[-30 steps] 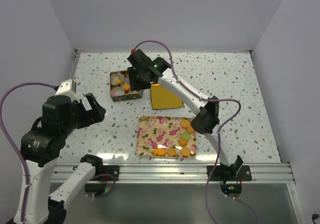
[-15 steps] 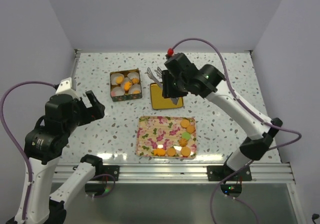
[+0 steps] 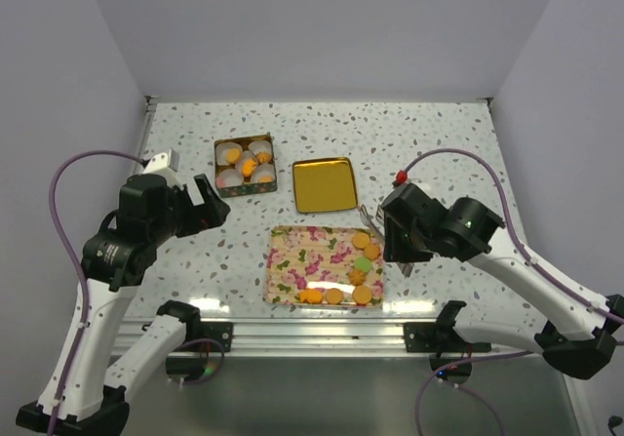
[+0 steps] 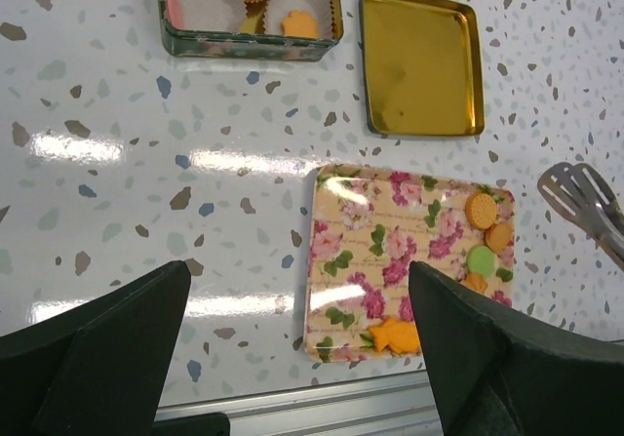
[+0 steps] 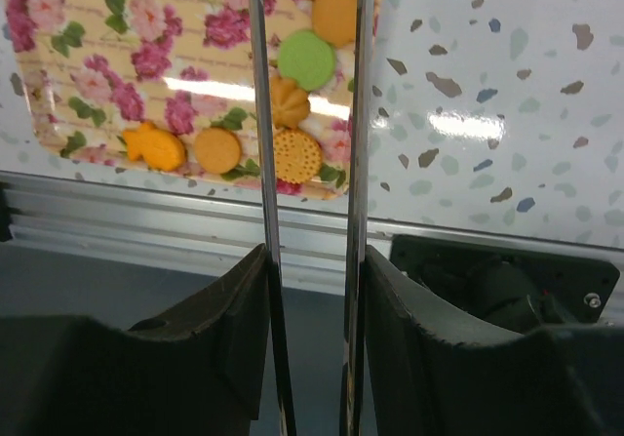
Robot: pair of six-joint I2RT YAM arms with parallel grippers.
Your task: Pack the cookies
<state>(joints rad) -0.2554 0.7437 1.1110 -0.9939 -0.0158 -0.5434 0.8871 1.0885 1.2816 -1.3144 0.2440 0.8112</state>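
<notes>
The right wrist camera catches the right gripper [image 5: 312, 260] clamped on slim metal tongs [image 4: 577, 190], blades parted over orange-brown and green cookies [image 5: 292, 95] on the flower-printed rectangular tray [image 5: 78, 65], while the left gripper [image 4: 297, 280] hangs wide open, its view adding more in the green tin [image 4: 249, 44] beyond.

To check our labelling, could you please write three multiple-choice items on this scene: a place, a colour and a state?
1. The gold lid lies: A on the table beside the tin; B inside the tin; C in a gripper.
2. The odd-coloured cookie on the tray is: A pink; B green; C blue.
3. The left gripper is: A shut on a cookie; B shut on the lid; C open, empty.
Answers: A, it rests on bare table next to the tin; B, green among orange cookies; C, its fingers stand wide apart, nothing between.
</notes>
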